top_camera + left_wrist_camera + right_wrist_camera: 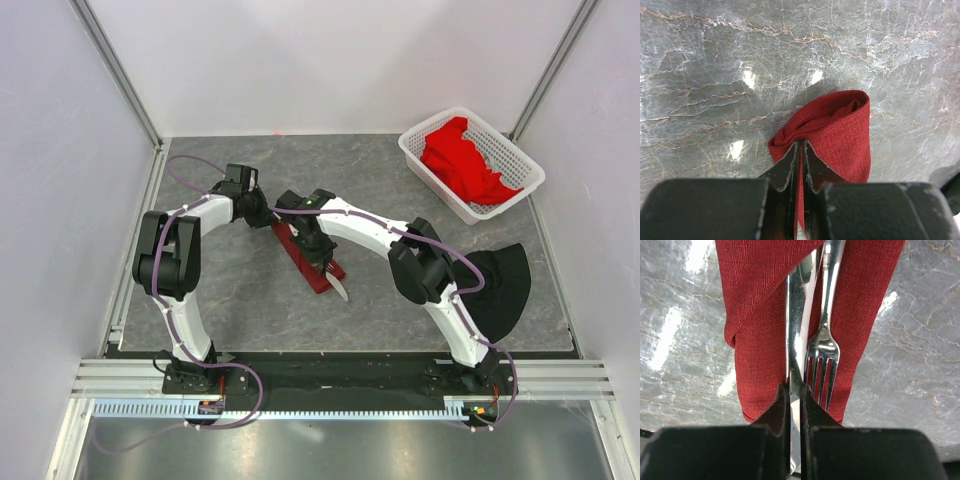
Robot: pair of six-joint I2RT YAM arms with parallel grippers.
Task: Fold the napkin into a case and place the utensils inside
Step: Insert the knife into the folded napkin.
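The napkin [300,255] lies mid-table, folded into a long, narrow maroon case. In the left wrist view, my left gripper [801,143] is shut on a raised fold at the end of the napkin [842,125], which bulges open there. My right gripper [796,388] is shut on the knife [797,315]. The knife lies along the napkin [757,340] beside the fork [823,352], and both run up under a cloth flap. From above, the left gripper [268,216] is at the case's far end and the right gripper [320,258] near its near end, where the knife tip [342,291] sticks out.
A white lattice basket [434,185] holding bright red cloths [465,160] stands at the back right. A black cloth [502,285] lies at the right, beside the right arm. Metal frame rails run along the table's left, right and near edges.
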